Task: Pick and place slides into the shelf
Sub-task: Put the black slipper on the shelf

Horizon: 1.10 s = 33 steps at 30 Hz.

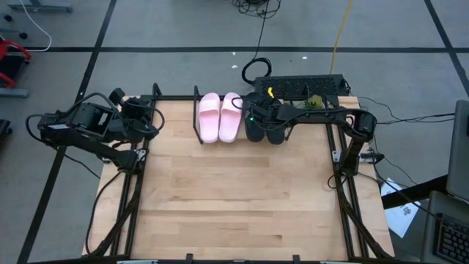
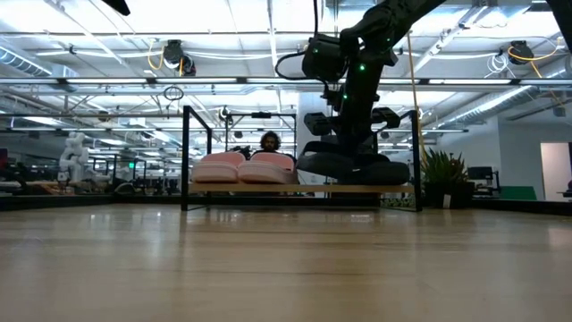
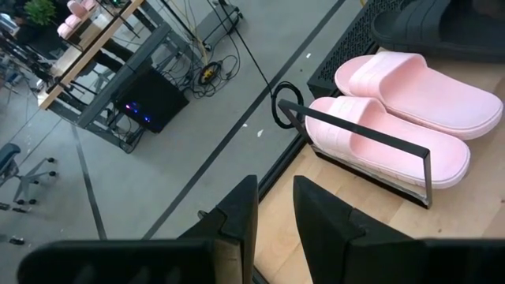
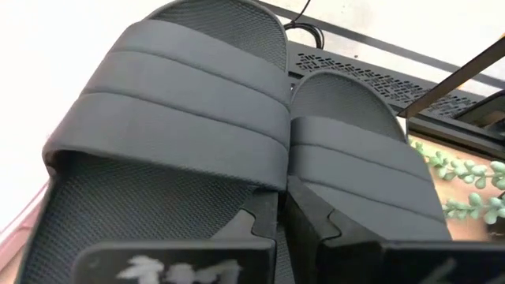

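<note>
Two pale pink slides (image 1: 219,117) (image 3: 394,126) sit side by side on the board of the shelf (image 1: 198,110), a black rod frame at the table's far edge. Two black slides (image 1: 265,126) (image 4: 197,118) lie on the same board to their right, soles down (image 2: 353,168). My right gripper (image 1: 262,119) (image 4: 282,225) reaches down between the black pair, fingers nearly together. My left gripper (image 1: 152,121) (image 3: 274,213) waits at the far left corner, off the shelf's left end, with a narrow gap between its fingers. My right gripper comes from above, pointing down, at the seam between the two black slides behind their straps. Its fingers (image 4: 316,229) close around the inner side rim (image 4: 290,185) of the left-hand black slide. The fingers hide the contact itself. That slide is tilted, partly raised off the shelf board.
A black perforated box (image 1: 304,92) with a small green plant and cables stand just behind the shelf. The bare wood tabletop (image 1: 234,198) stretches in front toward the near edge. A person (image 2: 268,143) sits beyond the table in the low view.
</note>
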Available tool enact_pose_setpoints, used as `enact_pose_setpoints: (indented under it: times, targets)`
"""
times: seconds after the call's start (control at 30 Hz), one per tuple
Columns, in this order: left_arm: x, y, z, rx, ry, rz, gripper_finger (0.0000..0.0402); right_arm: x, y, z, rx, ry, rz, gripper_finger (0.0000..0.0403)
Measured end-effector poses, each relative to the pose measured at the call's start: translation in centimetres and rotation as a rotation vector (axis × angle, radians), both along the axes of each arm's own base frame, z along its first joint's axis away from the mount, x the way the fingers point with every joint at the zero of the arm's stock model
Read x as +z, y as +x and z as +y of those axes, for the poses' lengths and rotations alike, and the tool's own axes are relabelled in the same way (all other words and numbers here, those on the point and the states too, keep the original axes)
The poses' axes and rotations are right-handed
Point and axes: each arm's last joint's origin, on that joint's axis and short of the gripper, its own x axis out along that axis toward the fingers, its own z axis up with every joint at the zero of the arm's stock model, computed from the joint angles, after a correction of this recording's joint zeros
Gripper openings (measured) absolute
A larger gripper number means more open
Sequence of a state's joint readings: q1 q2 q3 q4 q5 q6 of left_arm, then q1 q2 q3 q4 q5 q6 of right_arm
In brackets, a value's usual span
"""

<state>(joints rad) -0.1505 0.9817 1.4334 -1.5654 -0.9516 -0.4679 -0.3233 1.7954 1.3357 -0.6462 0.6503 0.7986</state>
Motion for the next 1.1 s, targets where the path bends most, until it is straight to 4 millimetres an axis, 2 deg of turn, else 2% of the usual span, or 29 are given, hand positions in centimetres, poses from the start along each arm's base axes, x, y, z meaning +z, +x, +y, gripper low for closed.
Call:
enact_pose_setpoints:
  times: [0.47,0.63,1.1]
  targets:
    - [0.0,0.0,0.0,-0.001,0.001,0.002,0.0086,0.1,-0.3,0.0,-0.011,-0.014,0.028,0.0000]
    - [0.0,0.0,0.0,0.001,0.005,0.001,0.0086,1.0,0.0,-0.2,0.009,-0.031,0.034,0.0000]
    - [0.0,0.0,0.0,0.003,-0.002,-0.004,0.0086,0.8,0.2,-0.3,0.010,-0.034,0.021,0.0000]
